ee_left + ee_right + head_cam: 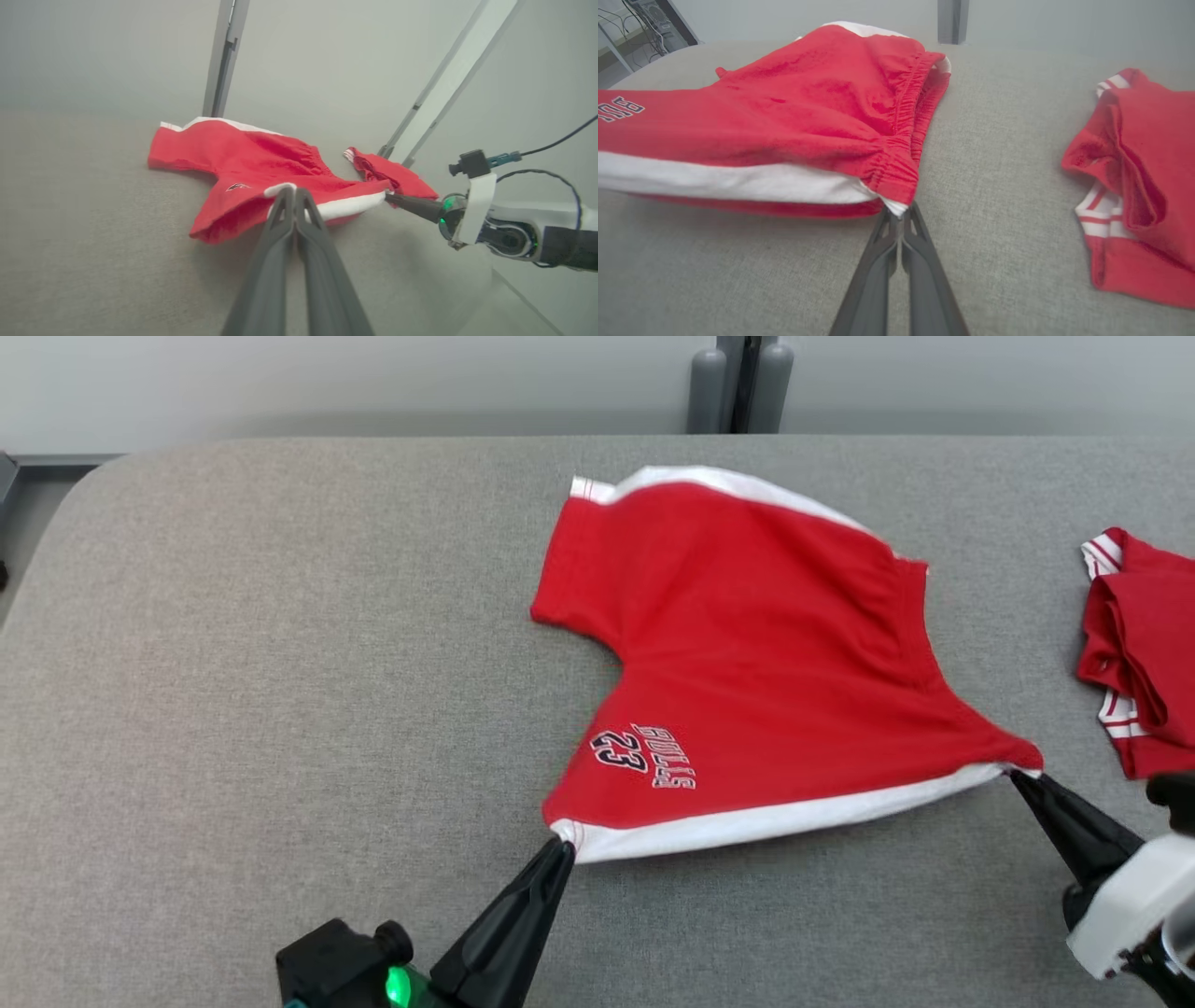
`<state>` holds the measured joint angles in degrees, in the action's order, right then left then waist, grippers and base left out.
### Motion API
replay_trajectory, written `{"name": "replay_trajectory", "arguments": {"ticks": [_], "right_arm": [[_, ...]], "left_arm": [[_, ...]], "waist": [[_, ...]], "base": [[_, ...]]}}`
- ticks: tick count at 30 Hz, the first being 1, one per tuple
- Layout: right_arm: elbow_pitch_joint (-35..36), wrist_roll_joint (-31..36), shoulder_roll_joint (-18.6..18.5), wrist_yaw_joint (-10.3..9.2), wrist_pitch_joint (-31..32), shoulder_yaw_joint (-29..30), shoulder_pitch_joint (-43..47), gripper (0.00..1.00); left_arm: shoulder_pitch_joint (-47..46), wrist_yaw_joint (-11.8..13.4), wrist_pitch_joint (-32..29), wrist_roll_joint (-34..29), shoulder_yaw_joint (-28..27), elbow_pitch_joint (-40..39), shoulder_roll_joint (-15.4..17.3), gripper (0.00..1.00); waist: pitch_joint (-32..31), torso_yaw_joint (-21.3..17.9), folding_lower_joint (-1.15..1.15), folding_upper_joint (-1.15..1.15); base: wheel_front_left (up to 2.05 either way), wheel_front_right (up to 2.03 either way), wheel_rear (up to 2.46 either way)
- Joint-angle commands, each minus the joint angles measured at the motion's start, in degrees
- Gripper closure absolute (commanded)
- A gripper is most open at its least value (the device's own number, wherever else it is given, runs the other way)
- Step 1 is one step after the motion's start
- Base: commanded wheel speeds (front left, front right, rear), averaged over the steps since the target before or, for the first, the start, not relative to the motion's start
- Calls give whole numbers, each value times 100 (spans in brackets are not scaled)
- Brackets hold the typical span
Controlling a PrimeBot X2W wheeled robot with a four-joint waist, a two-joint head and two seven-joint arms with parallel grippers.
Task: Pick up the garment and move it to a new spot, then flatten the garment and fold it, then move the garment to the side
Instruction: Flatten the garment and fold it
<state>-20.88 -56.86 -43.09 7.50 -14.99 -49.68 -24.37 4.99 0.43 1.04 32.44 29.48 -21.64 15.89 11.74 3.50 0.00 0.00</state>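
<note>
The garment (747,653) is a pair of red shorts with white side stripes and a "BULLS 23" print, spread on the grey table. My left gripper (563,845) is shut on the near leg-hem corner of the white stripe (289,189). My right gripper (1018,777) is shut on the waistband corner of the same stripe (899,212). The stripe edge is stretched taut between both grippers and slightly lifted, while the far half of the garment (224,149) (808,93) lies on the table.
A second red garment (1139,644) with red-and-white striped trim lies bunched at the table's right edge (1139,186) (392,175). The grey padded table (280,663) stretches wide to the left. A grey post (738,383) stands behind the far edge.
</note>
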Motion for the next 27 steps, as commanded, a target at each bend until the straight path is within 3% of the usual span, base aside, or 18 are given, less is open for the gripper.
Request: {"name": "replay_trajectory", "arguments": {"ticks": [1,5,10,18,27], "right_arm": [[68,-35,-81,-1,-27,69,120,100],[443,-184,-222,-1,-27,326,425,100],[573,-246,-3,-1,-9,446,119,100],[-365,-27,840,0,159,156,-1052,100],[-1246,269,1330,-1,31,-160,-2254,100]], "left_arm": [[47,48,-83,99,-34,-146,38,100],[69,200,-546,364,-118,-586,132,100],[-574,183,-644,324,-335,-266,102,100],[-2736,-193,-301,-276,-470,1550,-80,100],[-4667,-345,210,-963,-378,3652,-273,100]], "waist": [[-59,-6,0,0],[-98,-97,0,0],[29,-246,0,0],[600,-516,0,0],[1251,-752,0,0]], "base": [[0,0,0],[0,0,0],[0,0,0],[0,0,0],[0,0,0]]}}
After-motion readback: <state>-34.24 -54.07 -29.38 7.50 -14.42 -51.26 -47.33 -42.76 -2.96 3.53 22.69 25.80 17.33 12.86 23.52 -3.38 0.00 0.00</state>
